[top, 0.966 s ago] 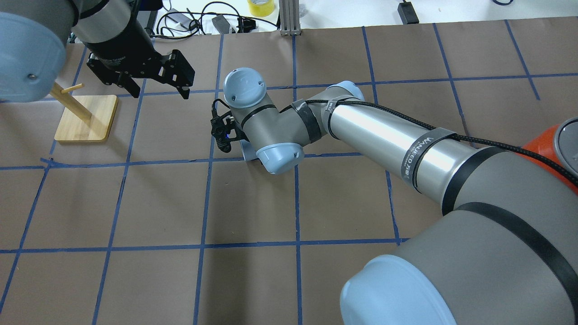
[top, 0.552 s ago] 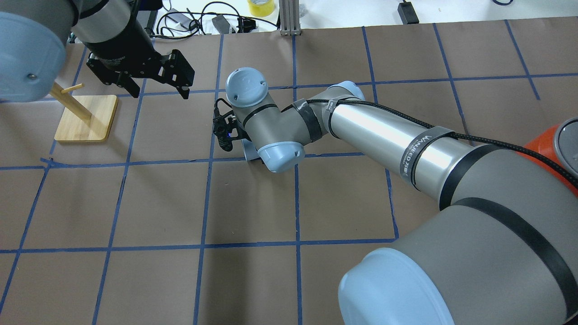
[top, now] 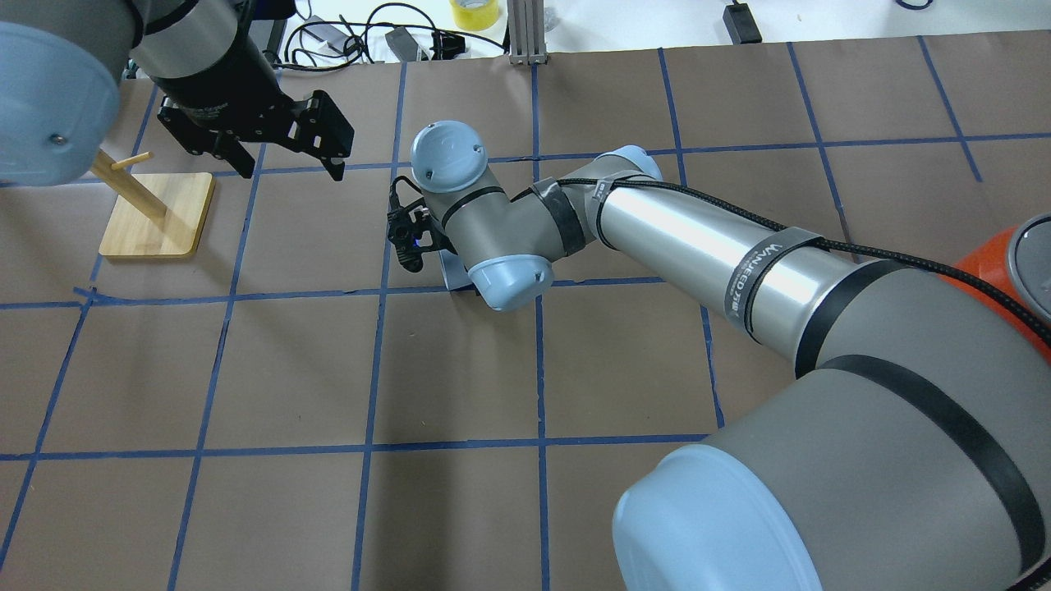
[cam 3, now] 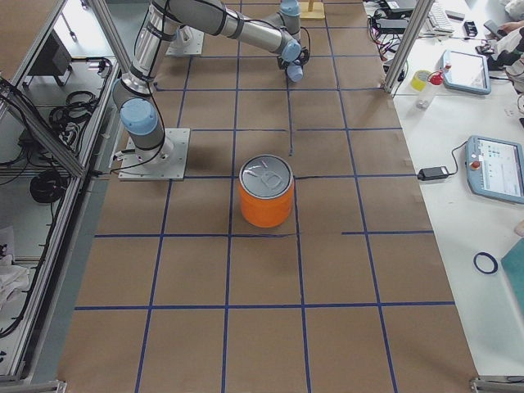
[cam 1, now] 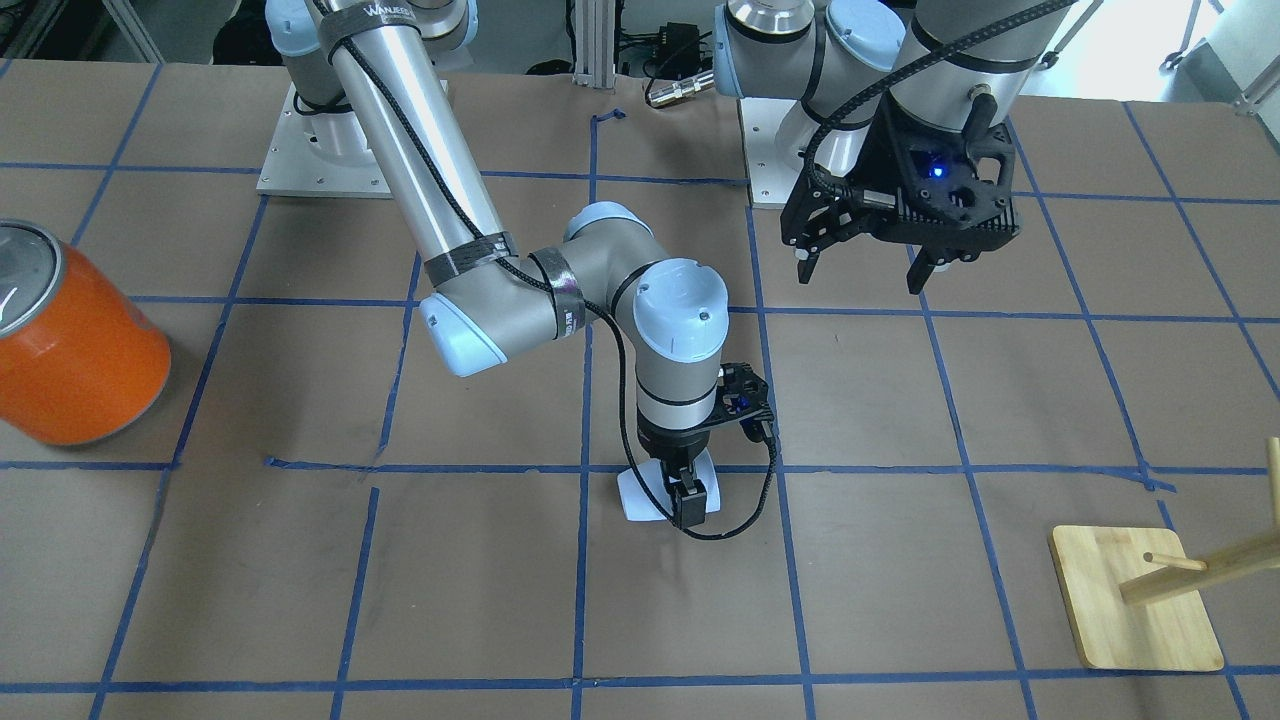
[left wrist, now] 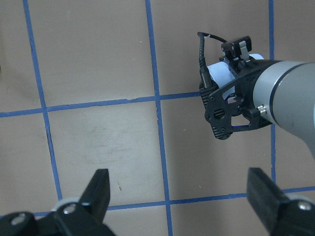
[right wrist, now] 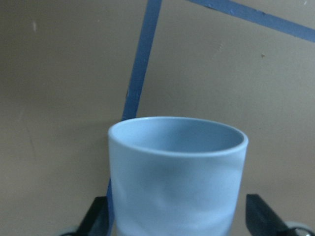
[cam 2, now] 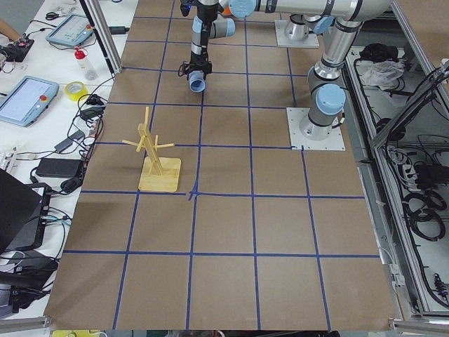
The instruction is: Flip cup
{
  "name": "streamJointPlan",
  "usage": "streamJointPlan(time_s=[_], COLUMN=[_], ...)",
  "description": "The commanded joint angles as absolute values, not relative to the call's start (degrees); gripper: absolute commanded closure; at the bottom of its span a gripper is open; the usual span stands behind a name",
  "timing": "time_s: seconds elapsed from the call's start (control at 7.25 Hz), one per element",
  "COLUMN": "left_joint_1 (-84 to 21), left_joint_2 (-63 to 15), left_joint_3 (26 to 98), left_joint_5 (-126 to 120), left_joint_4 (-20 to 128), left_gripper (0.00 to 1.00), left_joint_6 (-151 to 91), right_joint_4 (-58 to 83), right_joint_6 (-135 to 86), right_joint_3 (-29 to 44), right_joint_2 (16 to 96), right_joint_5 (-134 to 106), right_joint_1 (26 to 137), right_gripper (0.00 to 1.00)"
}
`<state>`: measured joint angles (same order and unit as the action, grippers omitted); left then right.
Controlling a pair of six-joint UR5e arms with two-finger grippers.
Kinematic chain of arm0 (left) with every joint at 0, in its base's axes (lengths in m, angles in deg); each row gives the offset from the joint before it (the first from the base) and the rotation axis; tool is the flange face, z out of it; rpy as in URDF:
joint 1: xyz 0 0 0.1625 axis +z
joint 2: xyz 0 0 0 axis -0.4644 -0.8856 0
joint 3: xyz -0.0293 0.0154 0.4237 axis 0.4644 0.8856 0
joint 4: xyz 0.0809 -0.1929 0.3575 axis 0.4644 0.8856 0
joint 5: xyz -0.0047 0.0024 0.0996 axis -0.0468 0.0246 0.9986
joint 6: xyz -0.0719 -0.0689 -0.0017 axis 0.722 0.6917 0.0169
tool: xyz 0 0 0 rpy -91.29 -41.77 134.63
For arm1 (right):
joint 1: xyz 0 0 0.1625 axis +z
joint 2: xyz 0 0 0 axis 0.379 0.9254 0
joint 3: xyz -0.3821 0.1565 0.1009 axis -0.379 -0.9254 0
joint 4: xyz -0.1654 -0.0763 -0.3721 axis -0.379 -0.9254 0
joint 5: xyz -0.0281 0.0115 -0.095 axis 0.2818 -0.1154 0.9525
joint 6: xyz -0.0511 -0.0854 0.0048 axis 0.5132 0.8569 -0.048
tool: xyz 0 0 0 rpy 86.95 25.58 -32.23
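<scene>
The cup (cam 1: 640, 494) is a pale blue tumbler lying on the brown table near a blue tape line. My right gripper (cam 1: 680, 498) points down and is opening around the cup, which sits tilted on its side between the fingers. In the right wrist view the cup (right wrist: 177, 172) fills the gap between both fingers (right wrist: 98, 219), rim towards the camera. The cup also shows in the left wrist view (left wrist: 224, 73) and barely under the wrist in the overhead view (top: 454, 272). My left gripper (cam 1: 860, 283) is open and empty, hovering well above the table, apart from the cup.
A large orange can (cam 1: 70, 350) with a silver top stands far on my right side. A wooden peg stand (cam 1: 1135, 600) on a square base sits on my left side. Blue tape lines grid the table (cam 1: 300, 600). Cables lie past the far edge (top: 369, 37).
My right arm's wrist has shifted slightly to the right and turned a little, with the cup between the gripper's fingers. The left arm has not moved.
</scene>
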<state>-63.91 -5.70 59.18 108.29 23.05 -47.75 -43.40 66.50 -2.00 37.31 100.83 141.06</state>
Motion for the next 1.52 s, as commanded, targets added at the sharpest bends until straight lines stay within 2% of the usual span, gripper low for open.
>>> streamJointPlan(time_s=[0.0, 0.69, 1.1, 1.38], left_joint_1=[-63.9, -63.9, -63.9, -63.9], left_joint_2=[-5.7, -5.6, -5.6, -6.7], left_joint_3=[59.2, 59.2, 59.2, 58.9], left_joint_5=[108.3, 108.3, 108.3, 108.2], left_joint_4=[23.1, 23.1, 23.1, 23.0], left_gripper=[0.00, 0.00, 0.00, 0.00], left_joint_6=[-47.8, -47.7, -47.8, -47.8], right_joint_4=[-42.3, -21.3, -11.0, -5.4], right_joint_6=[66.0, 61.2, 38.0, 11.8], right_joint_3=[-2.5, -2.2, -1.4, -1.2], right_joint_2=[39.5, 54.7, 61.3, 66.3], right_joint_5=[101.3, 100.6, 99.8, 99.4], right_joint_1=[139.7, 122.5, 118.6, 118.1], right_gripper=[0.01, 0.01, 0.00, 0.00])
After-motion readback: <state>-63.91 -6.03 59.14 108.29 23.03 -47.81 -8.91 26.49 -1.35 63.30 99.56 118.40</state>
